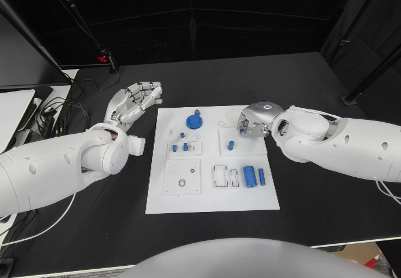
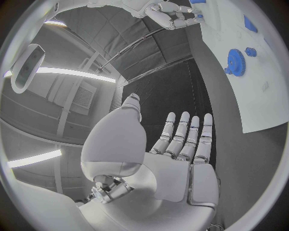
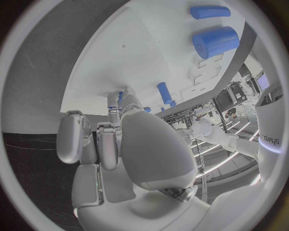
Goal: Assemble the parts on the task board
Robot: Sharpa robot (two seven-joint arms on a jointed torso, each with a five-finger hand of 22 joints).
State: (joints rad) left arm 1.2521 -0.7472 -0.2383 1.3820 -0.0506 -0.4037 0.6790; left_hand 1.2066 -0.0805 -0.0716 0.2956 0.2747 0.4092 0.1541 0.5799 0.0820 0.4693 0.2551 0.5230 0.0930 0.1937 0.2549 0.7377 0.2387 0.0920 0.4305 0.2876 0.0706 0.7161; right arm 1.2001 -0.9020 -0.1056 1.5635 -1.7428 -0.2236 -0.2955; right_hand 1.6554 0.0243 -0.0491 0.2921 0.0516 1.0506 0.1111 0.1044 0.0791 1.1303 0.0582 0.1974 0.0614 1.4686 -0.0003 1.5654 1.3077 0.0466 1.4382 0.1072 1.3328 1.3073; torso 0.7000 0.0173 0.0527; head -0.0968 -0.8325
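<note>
The white task board (image 1: pixel 213 197) lies mid-table. On it are a blue gear (image 1: pixel 194 121) (image 2: pixel 236 62), two short blue pegs (image 1: pixel 179 147), another peg (image 1: pixel 232 145) (image 3: pixel 163 92), and a thick blue cylinder (image 1: pixel 249 176) (image 3: pixel 216 41) beside a thinner one (image 1: pixel 261 176) (image 3: pixel 209 12). My right hand (image 1: pixel 253 123) (image 3: pixel 120 144) hovers over the board's far right part, fingers curled in, and seems to pinch a small blue part (image 1: pixel 243 131) (image 3: pixel 119 97) at its fingertips. My left hand (image 1: pixel 134 101) (image 2: pixel 175 149) stays flat and open over the table, left of the board's far corner.
Empty rectangular slots (image 1: pixel 221 175) and an oval hole (image 1: pixel 182 183) mark the board's near half. Cables and a pale panel (image 1: pixel 17 110) lie at the far left table edge. Black table surrounds the board on all sides.
</note>
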